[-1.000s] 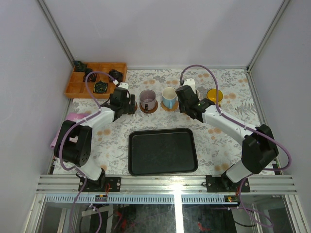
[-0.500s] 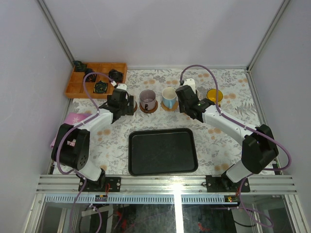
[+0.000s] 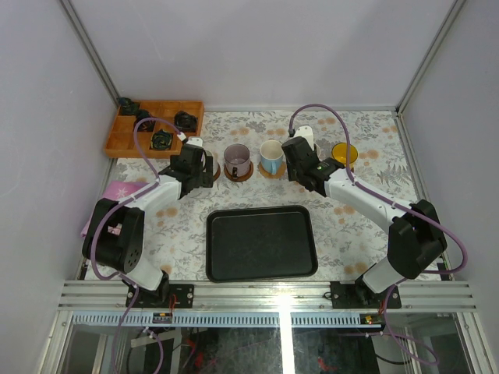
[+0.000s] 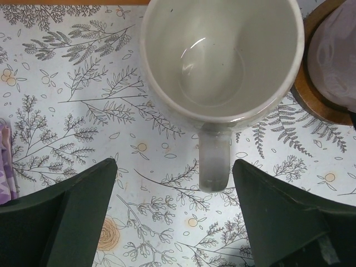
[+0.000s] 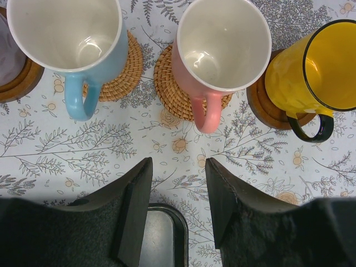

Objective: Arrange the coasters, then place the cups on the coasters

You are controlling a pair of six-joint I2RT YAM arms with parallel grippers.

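Cream-white mug (image 4: 222,55) stands upright just ahead of my left claw (image 4: 173,167). Its handle points back between my fingers, which are spread wide and touch nothing. Flowered cloth (image 4: 72,83) shows round it. Beside it the mauve cup (image 4: 334,50) sits on a brown coaster (image 4: 308,97). My right claw (image 5: 178,161) is open and empty, near the blue cup (image 5: 64,33) and pink cup (image 5: 222,41) on woven coasters (image 5: 167,78), and the yellow cup (image 5: 328,61) on a wooden one.

Top camera overlooks whole table (image 3: 355,227); wrist cameras close, downward, sharing mauve cup (image 4: 334,55).
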